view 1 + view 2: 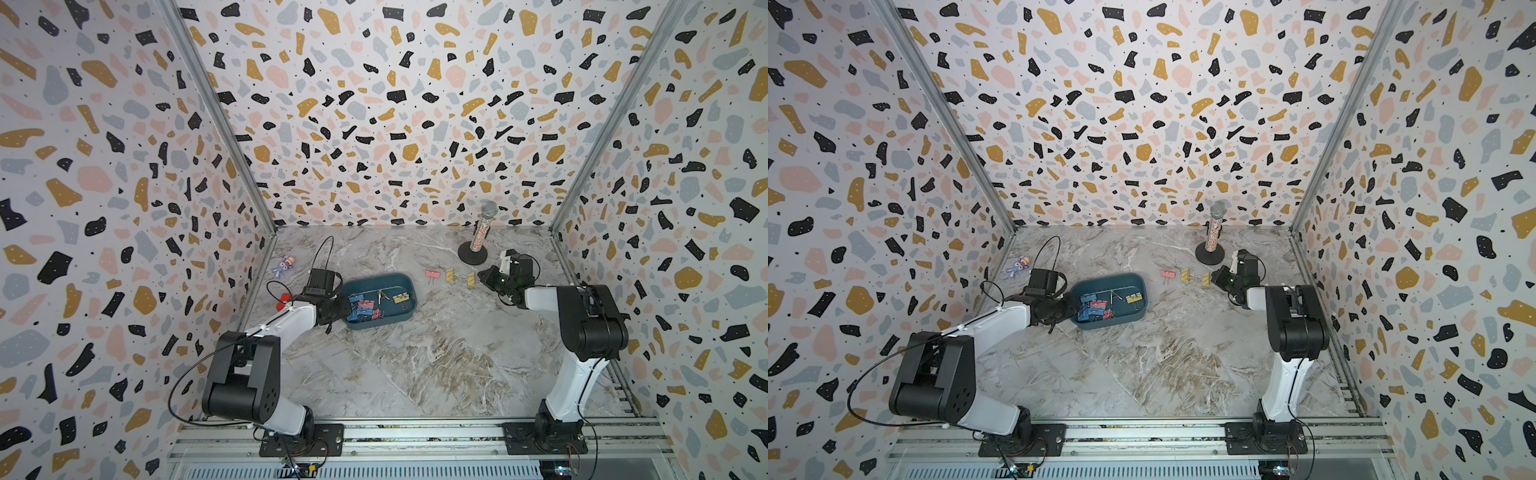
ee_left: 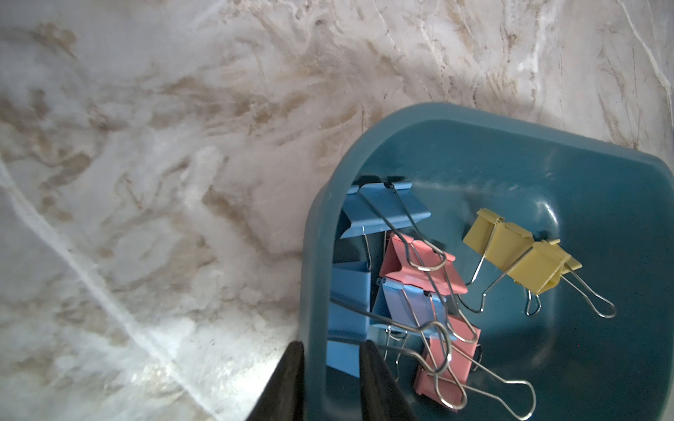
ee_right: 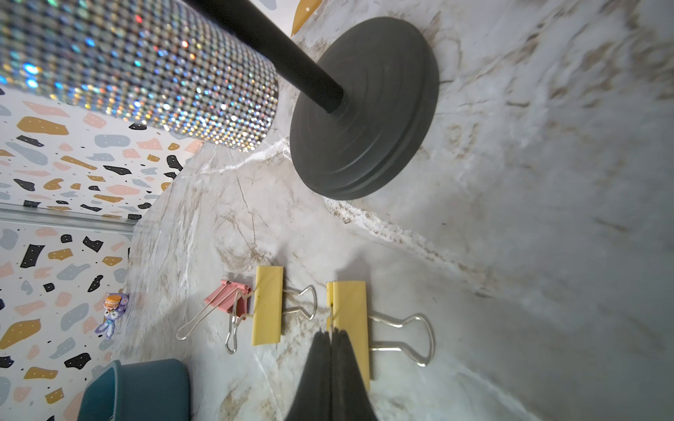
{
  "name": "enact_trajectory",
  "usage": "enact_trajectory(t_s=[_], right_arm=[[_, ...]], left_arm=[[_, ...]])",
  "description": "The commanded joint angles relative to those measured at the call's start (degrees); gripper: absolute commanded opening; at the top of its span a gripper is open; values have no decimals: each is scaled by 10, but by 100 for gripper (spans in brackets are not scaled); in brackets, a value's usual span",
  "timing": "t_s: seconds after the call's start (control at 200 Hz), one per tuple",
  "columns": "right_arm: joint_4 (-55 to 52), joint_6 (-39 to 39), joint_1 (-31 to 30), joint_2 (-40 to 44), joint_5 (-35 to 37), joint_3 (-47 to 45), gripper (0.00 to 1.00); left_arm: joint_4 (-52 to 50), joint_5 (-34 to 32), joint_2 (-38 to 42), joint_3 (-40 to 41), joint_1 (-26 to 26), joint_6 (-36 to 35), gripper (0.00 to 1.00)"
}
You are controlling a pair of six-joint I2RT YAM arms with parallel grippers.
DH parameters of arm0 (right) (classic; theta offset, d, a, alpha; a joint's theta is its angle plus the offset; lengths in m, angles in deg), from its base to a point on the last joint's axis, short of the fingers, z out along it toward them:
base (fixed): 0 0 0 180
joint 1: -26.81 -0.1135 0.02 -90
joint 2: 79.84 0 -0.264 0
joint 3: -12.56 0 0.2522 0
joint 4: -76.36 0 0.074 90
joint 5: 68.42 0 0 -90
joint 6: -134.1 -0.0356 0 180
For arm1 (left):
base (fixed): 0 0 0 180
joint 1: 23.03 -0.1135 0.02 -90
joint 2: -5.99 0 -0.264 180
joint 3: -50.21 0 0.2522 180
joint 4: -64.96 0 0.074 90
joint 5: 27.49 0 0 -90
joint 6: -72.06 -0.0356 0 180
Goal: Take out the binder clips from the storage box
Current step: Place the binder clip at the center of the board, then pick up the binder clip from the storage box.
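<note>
Teal storage box (image 2: pixel 474 153) clamped in left gripper (image 2: pixel 330 346), yellow clip (image 3: pixel 350 310) held at tips of closed right gripper (image 3: pixel 331 333).

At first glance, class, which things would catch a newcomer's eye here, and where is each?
The glittery microphone stands at the far right of the table. Left of centre, the teal storage box holds a tangle of pastel binder clips; three more clips are in a row between box and microphone.

The left gripper (image 2: pixel 330 350) was extended toward 2 o'clock and clamped on the storage box (image 2: pixel 474 120) rim; the right gripper (image 3: pixel 331 333), aimed at 10 o'clock, was closed.
</note>
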State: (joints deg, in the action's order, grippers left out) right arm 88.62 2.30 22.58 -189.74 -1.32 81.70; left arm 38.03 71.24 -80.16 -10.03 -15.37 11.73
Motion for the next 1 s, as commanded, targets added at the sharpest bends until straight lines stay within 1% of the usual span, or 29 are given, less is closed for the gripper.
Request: enact_trajectory(t_s=[0.0, 0.355, 0.465, 0.741, 0.881, 0.996], right_arm=[[5, -1, 2, -3, 12, 13, 0], [8, -4, 2, -7, 24, 11, 0], [10, -6, 2, -7, 26, 9, 5], [15, -11, 1, -5, 22, 10, 24], [12, -9, 0, 8, 24, 9, 27], [-3, 7, 0, 42, 44, 0, 28]], left_arm=[[16, 2, 12, 8, -3, 4, 29], [16, 1, 13, 9, -3, 4, 29], [15, 1, 13, 10, -3, 4, 29], [16, 1, 14, 9, -3, 4, 29], [16, 1, 14, 9, -3, 4, 29], [15, 0, 13, 9, -3, 4, 29]])
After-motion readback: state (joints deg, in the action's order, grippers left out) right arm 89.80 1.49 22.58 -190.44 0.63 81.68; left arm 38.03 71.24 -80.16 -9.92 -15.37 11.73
